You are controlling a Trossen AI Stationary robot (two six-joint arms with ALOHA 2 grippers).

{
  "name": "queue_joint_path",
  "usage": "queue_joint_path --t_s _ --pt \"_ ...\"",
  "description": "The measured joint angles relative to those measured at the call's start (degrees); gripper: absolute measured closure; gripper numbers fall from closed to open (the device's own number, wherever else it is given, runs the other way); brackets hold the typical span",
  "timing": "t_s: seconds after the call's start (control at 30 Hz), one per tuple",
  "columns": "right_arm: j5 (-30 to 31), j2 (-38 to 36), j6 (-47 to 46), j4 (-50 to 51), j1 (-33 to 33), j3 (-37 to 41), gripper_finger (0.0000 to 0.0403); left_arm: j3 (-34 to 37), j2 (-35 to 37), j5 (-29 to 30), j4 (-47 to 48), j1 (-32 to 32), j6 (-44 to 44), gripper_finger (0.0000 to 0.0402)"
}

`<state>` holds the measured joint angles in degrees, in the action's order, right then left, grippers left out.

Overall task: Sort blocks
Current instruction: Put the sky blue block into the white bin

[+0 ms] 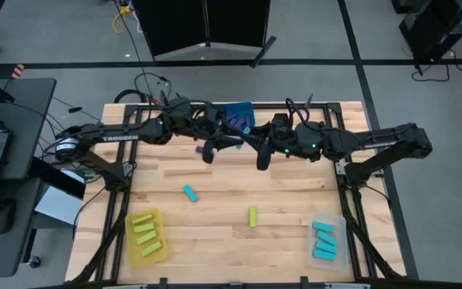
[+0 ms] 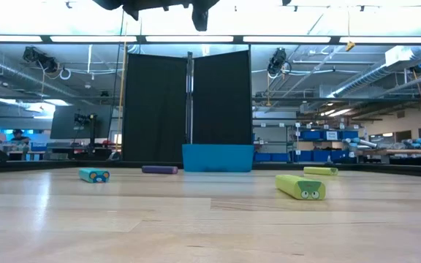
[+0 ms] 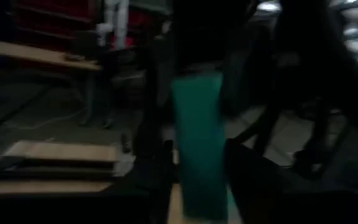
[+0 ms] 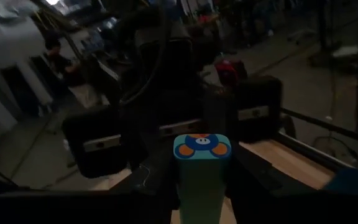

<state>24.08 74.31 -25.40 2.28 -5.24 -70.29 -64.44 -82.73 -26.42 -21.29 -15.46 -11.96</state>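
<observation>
While both arms meet mid-table, right pincer (image 4: 201,186) clamps cyan block (image 4: 202,171), long axis across fingers; left pincer (image 3: 194,180) state unclear.

left arm: reaching to table's far middle, left gripper (image 1: 208,152) raised, fingers opening around a cyan block (image 3: 199,149) | right arm: mirrored, right gripper (image 1: 261,159) clasping the same block

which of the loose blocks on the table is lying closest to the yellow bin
The cyan block, lying at a slant left of centre. The lime block lies farther right, towards the clear bin, and the purple block sits far back by the blue bin.
</observation>
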Motion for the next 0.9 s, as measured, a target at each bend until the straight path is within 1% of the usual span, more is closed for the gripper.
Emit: queue_joint_path --t_s 0.07,0.13,0.23,0.33,0.43,0.53,0.63,0.77,0.83,0.9 --pt "0.9 -0.3 -0.4 5.2 -0.4 -2.7 0.0283 0.0 0.1 2.8 1.5 0.0 2.1 0.022" --pt "1.3 -0.4 -1.6 10.9 -1.0 -5.4 0.0283 0.0 0.1 5.2 3.2 0.0 4.1 0.0197" --pt "-0.9 -0.6 -4.6 17.8 -2.9 -9.4 0.0283 0.3 -0.3 10.2 7.1 -0.6 6.1 0.0186" --pt "-1.1 -0.7 -5.5 24.1 -5.0 -12.6 0.0283 0.3 -0.2 14.8 11.1 -1.1 8.5 0.0194" --pt "-0.5 -0.6 -8.3 30.0 -7.0 -14.3 0.0283 0.3 -0.1 15.2 15.1 -2.2 9.2 0.0218" --pt "-0.6 -0.6 -11.7 35.4 -9.3 -15.2 0.0283 0.3 -0.2 15.9 16.8 -3.3 11.3 0.0255" --pt "-0.4 -0.5 -14.9 39.5 -11.0 -15.2 0.0283 0.3 -0.1 15.6 18.3 -3.8 11.8 0.0303" --pt "-1.0 -0.5 -20.4 46.5 -14.4 -15.2 0.0283 0.3 -0.1 15.4 20.7 -4.3 14.0 0.0378" --pt "-2.0 -0.5 -23.3 50.6 -16.4 -15.2 0.0283 0.3 -0.1 15.5 22.3 -4.5 14.8 0.0393" --pt "-3.1 -0.4 -26.4 55.3 -18.4 -15.2 0.0283 0.3 -0.1 15.5 24.2 -4.5 16.0 0.0392"
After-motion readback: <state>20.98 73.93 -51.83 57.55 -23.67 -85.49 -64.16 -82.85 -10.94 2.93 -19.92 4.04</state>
